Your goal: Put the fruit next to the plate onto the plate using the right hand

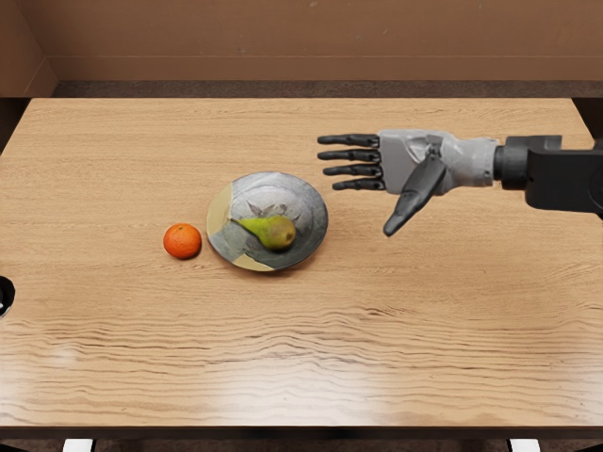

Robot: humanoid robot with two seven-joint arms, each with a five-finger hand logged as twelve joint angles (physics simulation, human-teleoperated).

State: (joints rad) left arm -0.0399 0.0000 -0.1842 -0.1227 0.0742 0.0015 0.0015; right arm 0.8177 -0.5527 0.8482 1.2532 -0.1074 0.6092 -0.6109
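— What lies nearest?

— The front edge of a pale wooden table (424, 330) with wavy grain. Under it, two white stubs (77, 444) are cut off by the bottom border, so I cannot say what they are.

— And at the left border?

— A small dark shape (4, 295), mostly out of view. Too little shows to name it.

— Where is the fruit?

— The orange (182, 241) sits on the bare wood just beside the plate (311, 212), on its left, not on it. A pear (271, 231) lies on the plate itself.

— The right hand (400, 169)?

— It hovers to the right of the plate and slightly beyond it, well apart from the orange. The fingers (349, 155) are stretched flat toward the left, the thumb (410, 202) points down, and it holds nothing. Its arm (556, 169) runs off the right border.

— Beyond the table?

— A dark strip of floor (301, 89), then a plain brown wall (301, 33) with a corner at the far left.
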